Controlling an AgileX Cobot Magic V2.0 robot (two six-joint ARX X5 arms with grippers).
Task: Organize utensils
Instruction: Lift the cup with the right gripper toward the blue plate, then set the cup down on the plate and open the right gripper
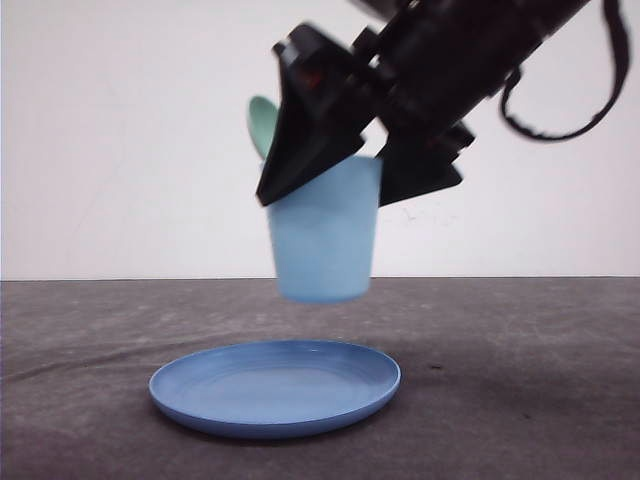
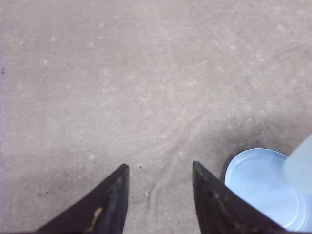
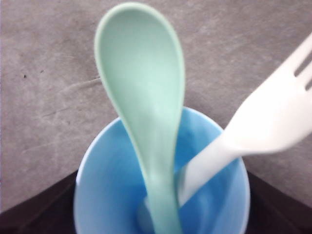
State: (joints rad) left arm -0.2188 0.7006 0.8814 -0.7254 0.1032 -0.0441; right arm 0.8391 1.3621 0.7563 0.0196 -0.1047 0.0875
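Nearest, item one: round blue plate (image 1: 275, 388), flat on the grey worktop (image 1: 520, 400) toward its front edge, nothing on it; judged to be the landing spot for the cup.

Item two: light blue cup (image 1: 325, 235), held clear of the worktop, above the plate and apart from it. Right end effector (image 1: 362, 165) pinched it at the rim, one dark finger on each side wall, presumably so it could be carried upright with its contents.

Item three: mint-green spoon (image 3: 141, 92) and white fork (image 3: 273, 117), both standing handle-down inside the cup, heads leaning out over the rim. Handle ends were blurred at the cup's bottom; the fork's tines were cut off.

Item four: left end effector (image 2: 158, 200), spread, holding nothing, over bare worktop beside the plate.
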